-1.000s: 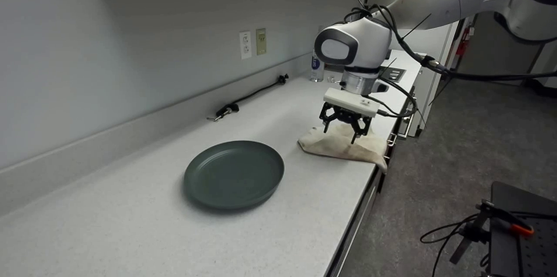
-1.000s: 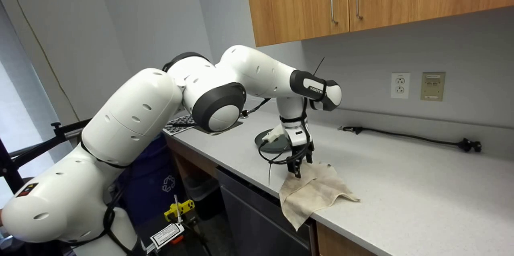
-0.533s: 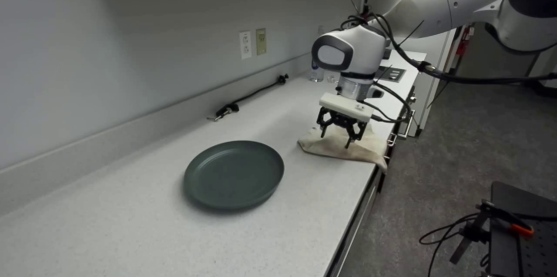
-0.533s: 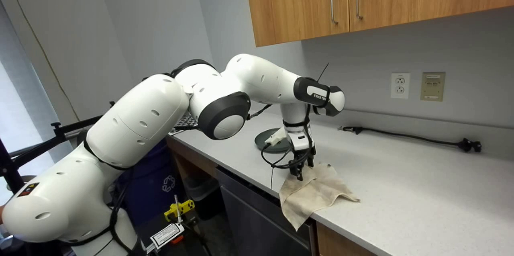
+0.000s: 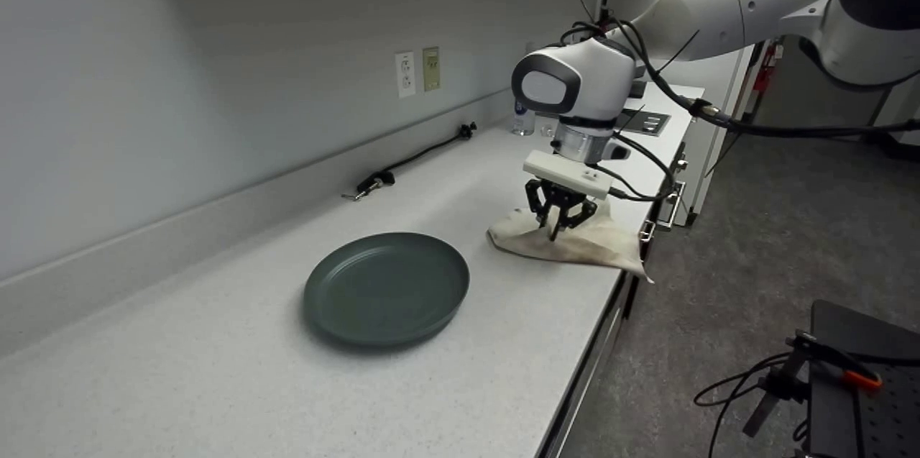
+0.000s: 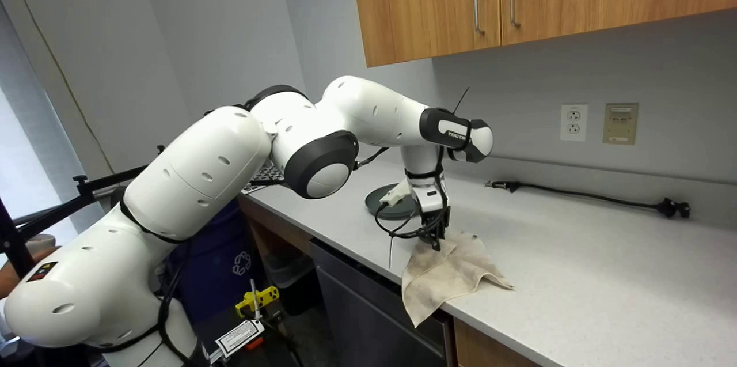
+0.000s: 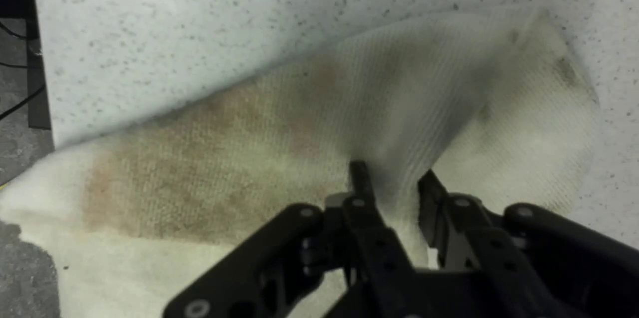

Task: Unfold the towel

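The beige, smudged towel (image 5: 604, 244) lies rumpled near the counter's front edge. In an exterior view the towel (image 6: 440, 283) has one corner hanging over that edge, and part of it is folded over itself. My gripper (image 5: 548, 230) points down into it, its fingertips drawn close together. Seen from the wrist, a raised fold of the towel (image 7: 214, 178) fills the gap between the fingers of the gripper (image 7: 393, 172), cloth against both sides. The rest of the towel still rests on the counter. How deep the pinch goes is hidden.
A round dark green plate (image 5: 388, 289) sits on the counter beside the towel. A black cord (image 6: 587, 193) runs along the wall, and a bottle (image 5: 523, 124) stands farther off. Wooden cabinets (image 6: 426, 10) hang above. The counter drops off at its front edge.
The arm came down slightly toward the towel. Its fingers, wide apart before, have drawn together and gathered up a fold. The towel's overhanging corner shifted a little.
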